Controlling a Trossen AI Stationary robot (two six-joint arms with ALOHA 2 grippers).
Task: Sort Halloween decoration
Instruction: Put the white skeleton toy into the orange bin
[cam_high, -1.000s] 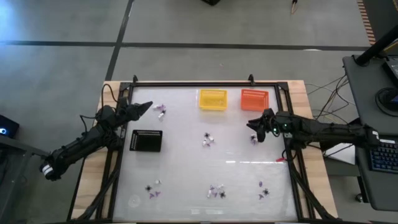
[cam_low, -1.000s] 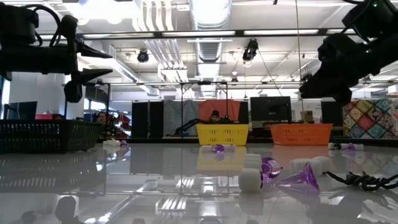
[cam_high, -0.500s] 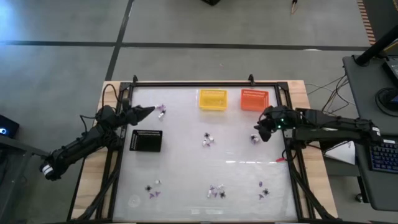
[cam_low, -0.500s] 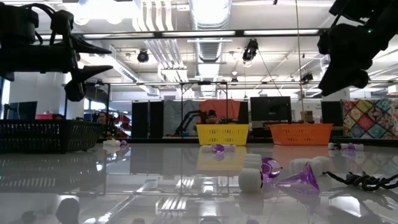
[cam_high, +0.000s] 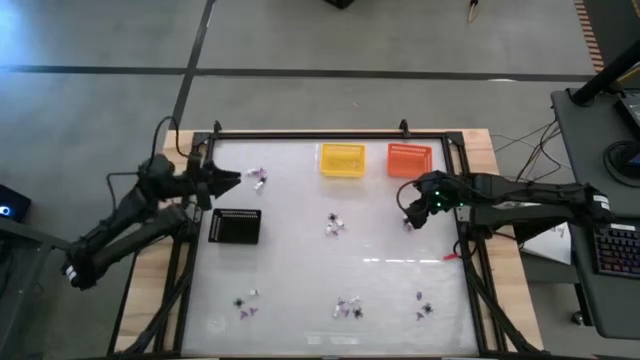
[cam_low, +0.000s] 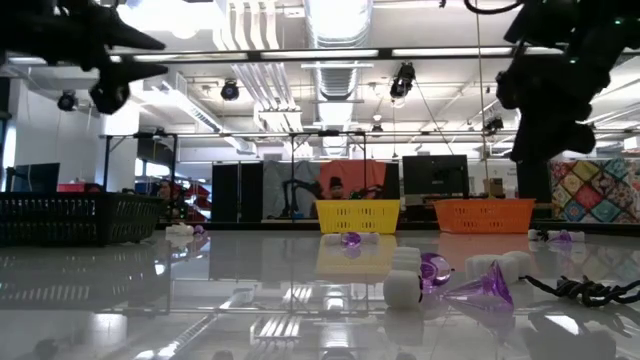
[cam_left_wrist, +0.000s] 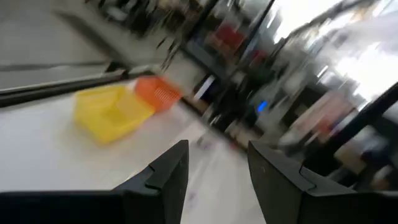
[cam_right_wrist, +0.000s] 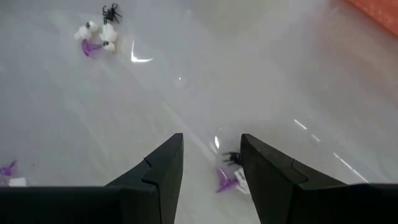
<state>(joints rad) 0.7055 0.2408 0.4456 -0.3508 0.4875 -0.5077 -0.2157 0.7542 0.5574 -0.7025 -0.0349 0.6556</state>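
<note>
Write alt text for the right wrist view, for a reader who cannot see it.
The right gripper hangs open over the glossy white table, its two dark fingers framing a small cluster of trinkets, purple, black and white, just ahead. A second cluster with white lumps, a purple piece and a black spider lies farther off, and an orange basket's corner shows at the edge.

The left wrist view is smeared: the yellow basket (cam_left_wrist: 111, 112) and orange basket (cam_left_wrist: 158, 93) show only as soft shapes. From above, the trinkets (cam_high: 347, 308) on the tabletop (cam_high: 300, 250) are too small to sort by kind. The right gripper (cam_right_wrist: 211, 163) half covers a purple piece (cam_right_wrist: 225, 181) between its jaws.
</note>
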